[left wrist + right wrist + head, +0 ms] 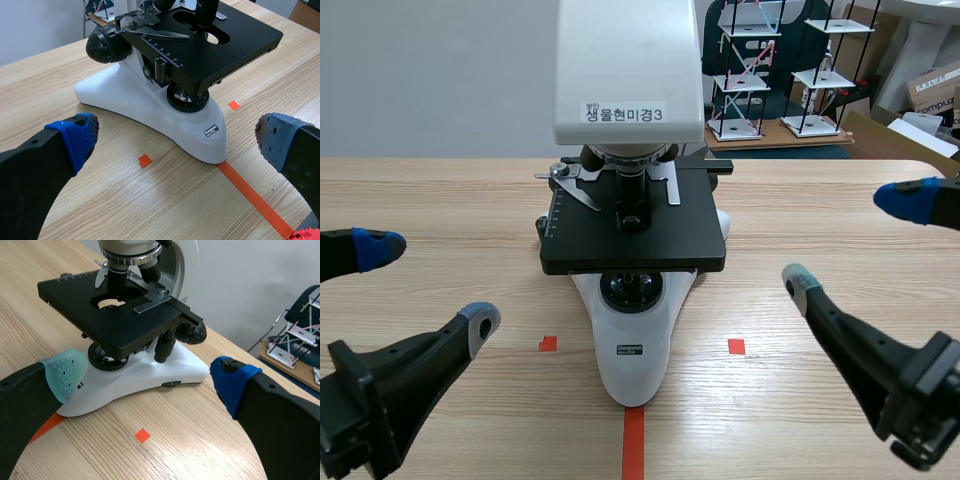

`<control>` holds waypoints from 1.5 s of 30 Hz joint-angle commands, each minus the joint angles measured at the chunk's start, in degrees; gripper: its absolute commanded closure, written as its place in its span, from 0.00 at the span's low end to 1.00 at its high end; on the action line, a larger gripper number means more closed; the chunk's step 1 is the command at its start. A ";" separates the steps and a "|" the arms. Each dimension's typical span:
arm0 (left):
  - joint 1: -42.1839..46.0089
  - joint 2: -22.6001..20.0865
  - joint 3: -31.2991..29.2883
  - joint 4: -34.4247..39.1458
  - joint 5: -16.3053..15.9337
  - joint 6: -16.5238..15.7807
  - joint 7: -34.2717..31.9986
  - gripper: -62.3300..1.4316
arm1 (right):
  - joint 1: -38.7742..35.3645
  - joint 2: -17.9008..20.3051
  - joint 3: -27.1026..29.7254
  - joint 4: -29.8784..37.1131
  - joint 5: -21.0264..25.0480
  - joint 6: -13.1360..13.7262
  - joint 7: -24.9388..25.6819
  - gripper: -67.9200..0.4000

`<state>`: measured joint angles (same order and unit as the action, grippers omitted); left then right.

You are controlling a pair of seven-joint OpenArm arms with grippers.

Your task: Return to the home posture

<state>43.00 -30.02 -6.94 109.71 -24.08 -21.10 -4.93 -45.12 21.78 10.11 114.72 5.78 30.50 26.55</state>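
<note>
Scene view has a white microscope (632,340) standing at the middle of the wooden counter (440,200). Its rounded foot points toward the near edge, and its black stage (635,225) sits level above the foot. A boxy white head (628,70) with a printed label rises over the stage and hides part of the room behind it.

The left hand (429,286) hangs low at the near left, well apart from the microscope. Its fingers are spread wide, one blue pad (378,247) farther out and one grey pad (480,325) nearer the foot, with nothing between them. The right hand (851,241) mirrors it at the near right, also spread wide and holding nothing. Neither hand touches the microscope, which stands between the two.

An orange-red tape line (633,440) runs from the near edge up to the tip of the foot. A small tape square (548,344) lies to the left of the foot and another (736,346) to the right.

Left wrist view shows the left hand (177,141) with its two pads far apart and the microscope's foot ahead of it. A black focus knob (107,45) shows on the side of the body, beside the stage.

Right wrist view shows the right hand (148,377) just as wide, with the stage and the lenses above it ahead of the fingers.

Beyond the far edge of the counter, to the right, stand white shelf racks (745,70) with black rods. A cardboard box (932,85) sits at the far right.
</note>
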 commanded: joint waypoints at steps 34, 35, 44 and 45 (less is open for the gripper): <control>0.00 -0.17 0.00 0.61 -0.35 -0.26 -0.52 0.00 | 0.17 -5.60 0.00 0.63 -3.91 -0.44 6.43 0.08; 0.00 -0.17 0.00 0.61 -0.37 -0.26 -0.52 0.00 | 0.17 -5.60 0.00 0.63 -3.91 -0.44 6.43 0.06; -0.02 -0.17 0.00 0.61 -0.39 -0.26 -0.57 0.00 | 0.17 -5.60 0.00 0.63 -3.91 -0.44 6.43 0.06; -0.02 -0.17 0.00 0.61 -0.39 -0.31 -0.57 0.00 | 0.17 -5.60 0.00 0.63 -3.91 -0.44 6.43 0.06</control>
<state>43.00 -30.02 -6.94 109.71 -24.08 -21.21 -4.64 -44.97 15.88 10.11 114.72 1.04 30.06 32.12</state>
